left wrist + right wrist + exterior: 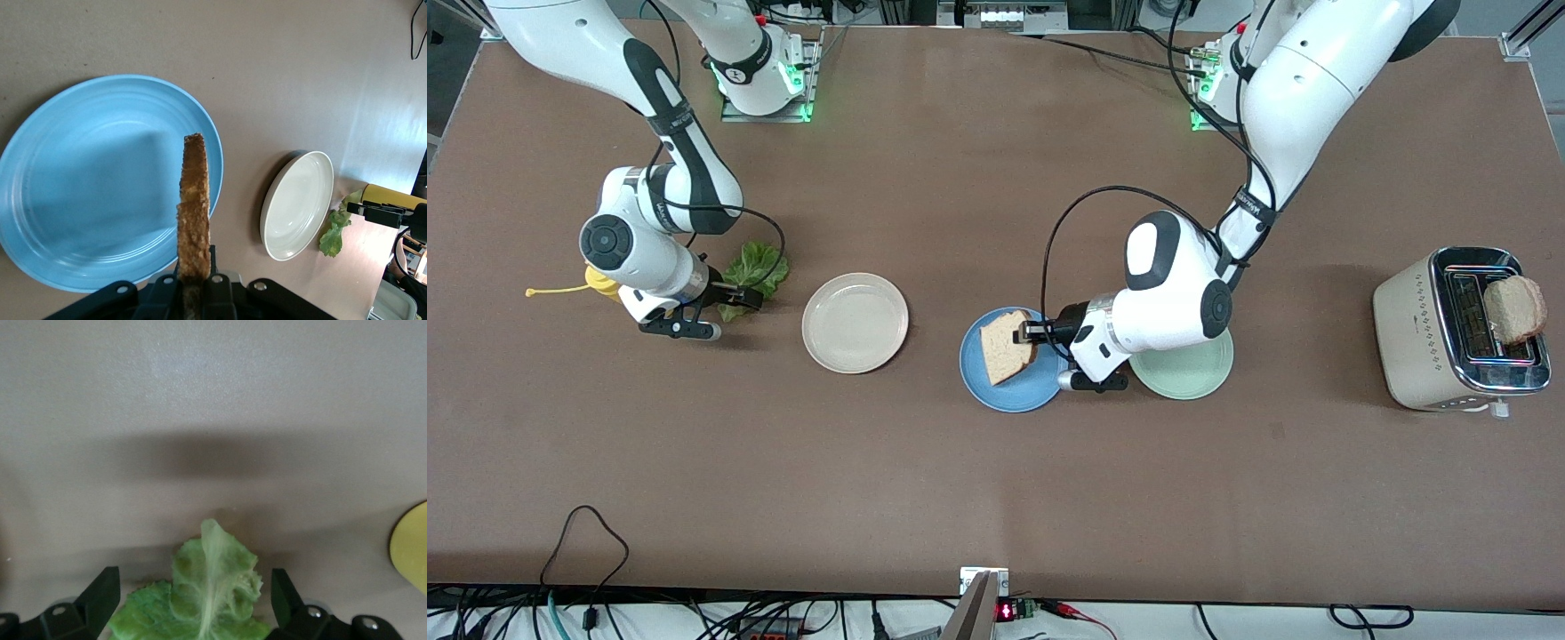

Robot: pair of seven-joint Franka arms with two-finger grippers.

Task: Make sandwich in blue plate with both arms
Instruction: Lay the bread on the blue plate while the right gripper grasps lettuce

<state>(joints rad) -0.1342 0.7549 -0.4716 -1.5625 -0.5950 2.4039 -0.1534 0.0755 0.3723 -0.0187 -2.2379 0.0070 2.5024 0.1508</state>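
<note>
My left gripper [1030, 332] is clamped on a bread slice [1007, 345], held on edge over the blue plate [996, 391]. My right gripper [734, 298] stands wide, fingers either side of the lettuce leaf [758, 268] lying on the table toward the right arm's end. A second bread slice [1515, 308] sits in the toaster [1414, 329].

Glossy blue plate [100, 140], matt brown table [996, 480], chrome-top toaster [1463, 329]
</note>
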